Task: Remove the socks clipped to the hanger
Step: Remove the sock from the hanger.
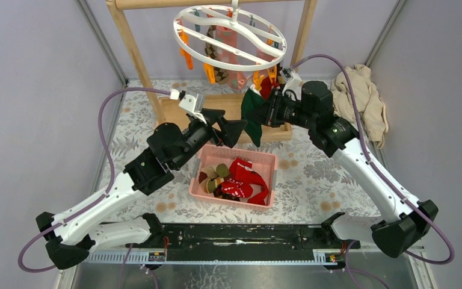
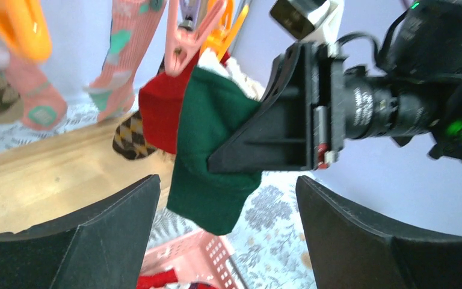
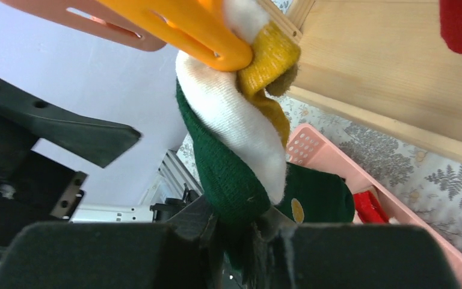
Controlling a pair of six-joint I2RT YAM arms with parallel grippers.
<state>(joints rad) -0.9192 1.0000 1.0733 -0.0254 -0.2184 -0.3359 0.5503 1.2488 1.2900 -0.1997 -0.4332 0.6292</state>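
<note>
The white ring hanger (image 1: pixel 230 37) hangs from the wooden rack, with argyle and pink socks (image 1: pixel 222 53) clipped under it. A green sock (image 1: pixel 253 115) with a white and yellow cuff (image 3: pixel 240 120) hangs from an orange clip (image 3: pixel 180 27). My right gripper (image 3: pixel 246 241) is shut on the green part of that sock. My left gripper (image 2: pixel 228 205) is open just left of and below the sock (image 2: pixel 210 156), nothing between its fingers. In the left wrist view a red sock (image 2: pixel 159 114) hangs from an orange clip (image 2: pixel 186 42), with an argyle sock (image 2: pixel 132 135) behind it.
A pink basket (image 1: pixel 240 152) under both grippers holds red and brown socks. The wooden rack post (image 1: pixel 132 54) and its base board (image 3: pixel 385 78) stand behind. A beige cloth heap (image 1: pixel 361 99) lies at the back right.
</note>
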